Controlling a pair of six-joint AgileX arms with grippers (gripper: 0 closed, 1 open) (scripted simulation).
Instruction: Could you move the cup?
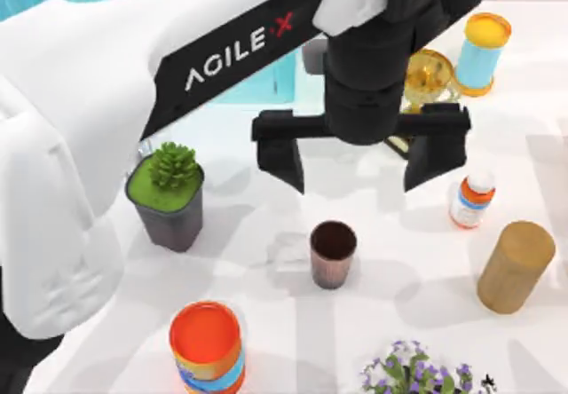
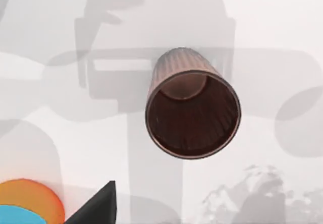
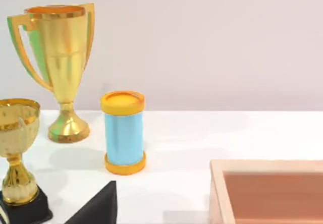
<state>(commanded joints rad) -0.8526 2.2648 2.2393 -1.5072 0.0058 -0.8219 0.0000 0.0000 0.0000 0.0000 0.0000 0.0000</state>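
Observation:
The cup (image 1: 333, 253), a small dark coppery-brown ribbed tumbler, stands upright near the middle of the table. My left arm reaches in from the left, and its gripper (image 1: 355, 184) hangs open above the table, just beyond the cup, with nothing between its black fingers (image 1: 286, 159). In the left wrist view I look down into the cup (image 2: 192, 114) and its dark inside. My right gripper (image 3: 96, 207) is parked low, facing the gold trophies.
A potted plant (image 1: 169, 195) stands left of the cup and an orange-topped can (image 1: 207, 346) at front left. To the right are a white bottle (image 1: 470, 200), a wooden cylinder (image 1: 516, 266) and purple flowers (image 1: 415, 373). At the back right are a blue can (image 1: 484, 53), a trophy (image 1: 430, 75) and a wooden box (image 3: 217, 183).

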